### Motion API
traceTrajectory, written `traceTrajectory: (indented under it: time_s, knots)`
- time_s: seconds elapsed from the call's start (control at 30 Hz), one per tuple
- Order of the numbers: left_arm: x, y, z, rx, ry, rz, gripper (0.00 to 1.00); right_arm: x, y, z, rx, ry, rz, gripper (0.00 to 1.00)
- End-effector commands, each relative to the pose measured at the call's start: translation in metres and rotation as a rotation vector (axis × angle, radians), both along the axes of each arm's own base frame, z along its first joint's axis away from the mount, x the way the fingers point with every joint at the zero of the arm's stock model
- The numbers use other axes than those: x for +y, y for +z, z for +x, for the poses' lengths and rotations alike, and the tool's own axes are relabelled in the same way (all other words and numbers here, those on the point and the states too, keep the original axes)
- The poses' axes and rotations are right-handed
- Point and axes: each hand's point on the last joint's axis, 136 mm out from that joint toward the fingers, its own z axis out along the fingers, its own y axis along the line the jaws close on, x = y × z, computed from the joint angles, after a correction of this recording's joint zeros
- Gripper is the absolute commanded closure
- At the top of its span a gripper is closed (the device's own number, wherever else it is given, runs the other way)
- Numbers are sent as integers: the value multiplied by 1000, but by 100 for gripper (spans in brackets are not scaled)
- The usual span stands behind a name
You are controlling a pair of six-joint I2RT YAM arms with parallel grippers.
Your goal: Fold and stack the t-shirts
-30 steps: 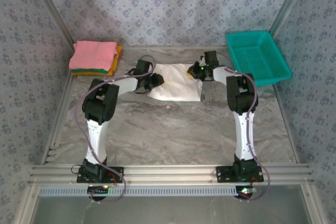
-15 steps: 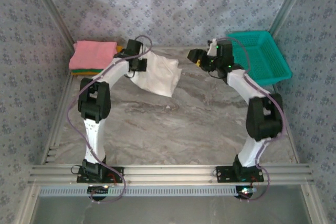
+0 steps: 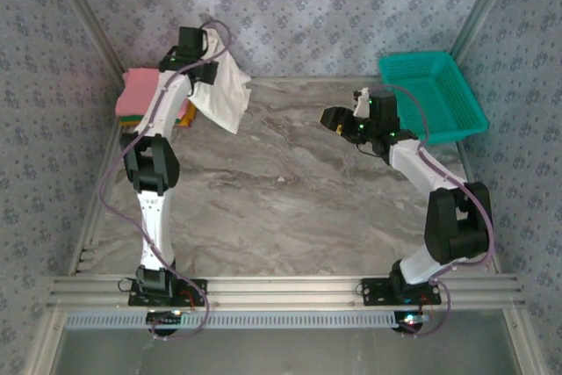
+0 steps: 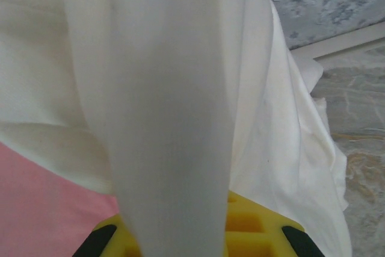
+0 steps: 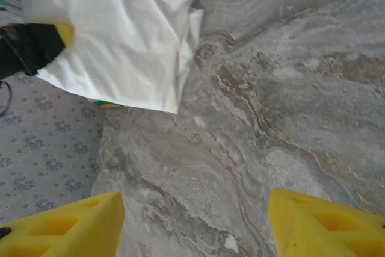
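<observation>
We log: thin white cotton t-shirt [image 3: 224, 94], folded, clamped in left end effector [image 3: 202, 50] by pink-topped stack [image 3: 145, 90], ten o'clock; stacking left; right end effector [image 3: 332, 118] apart.

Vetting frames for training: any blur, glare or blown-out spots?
Top external: sharp, evenly lit, no glare. Left wrist: the white t-shirt hangs close to the lens, soft and nearly washed out. Right wrist: marble table crisp, yellow jaws slightly soft.

I see a grey marble-patterned table top [image 3: 290, 208] under soft, even light. Pale blue-grey wallpaper with small flower marks covers the back wall [image 3: 307, 6] at 12 o'clock, the left wall [image 3: 35, 85] at 9 o'clock and the right wall [image 3: 527, 85] at 3 o'clock. Aluminium rails [image 3: 290, 285] run along the table edge at 6 o'clock.
</observation>
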Motion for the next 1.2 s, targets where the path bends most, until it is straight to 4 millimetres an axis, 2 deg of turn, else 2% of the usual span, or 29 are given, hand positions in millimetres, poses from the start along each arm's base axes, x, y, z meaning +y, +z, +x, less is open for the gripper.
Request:
traceTrajectory:
  time_s: [0.0, 0.27, 0.47, 0.57, 0.73, 0.77, 0.8, 0.83, 0.9, 0.93, 1.0, 1.07, 1.13, 1.17]
  knots:
    - [9, 34, 0, -34, -36, -11, 100, -5, -13, -3, 24, -16, -42, 34]
    - [46, 81, 8, -131, -41, -82, 100, -3, -40, -6, 96, -18, -42, 35]
    - [83, 93, 15, -181, -51, -191, 100, 5, -50, -10, 119, -10, -56, 37]
    - [103, 87, 15, -176, -61, -223, 100, 7, -48, -10, 123, -12, -53, 37]
    - [161, 55, 20, -137, -2, -205, 100, 7, -39, -12, 116, -15, -64, 37]
    - [174, 46, 23, -133, 20, -209, 97, 8, -37, -12, 114, -12, -64, 37]
    - [186, 35, 26, -127, 37, -207, 80, 10, -34, -13, 111, -7, -65, 36]
    - [196, 26, 29, -124, 61, -195, 59, 10, -33, -13, 110, -5, -71, 36]
    - [227, 6, 34, -111, 159, -116, 68, 10, -29, -13, 104, -7, -80, 37]
    - [240, 5, 35, -118, 210, -79, 57, 10, -29, -13, 105, -7, -81, 37]
    - [275, 22, 28, -164, 377, -30, 20, 10, -21, -13, 92, -9, -84, 36]
    - [297, 56, 11, -229, 481, -105, 10, 8, -15, -13, 77, -18, -103, 35]
    - [317, 93, -10, -305, 548, -281, 2, 4, -10, -11, 45, -21, -136, 33]
    - [324, 112, -23, -334, 569, -374, 2, 2, -8, -10, 32, -24, -150, 32]
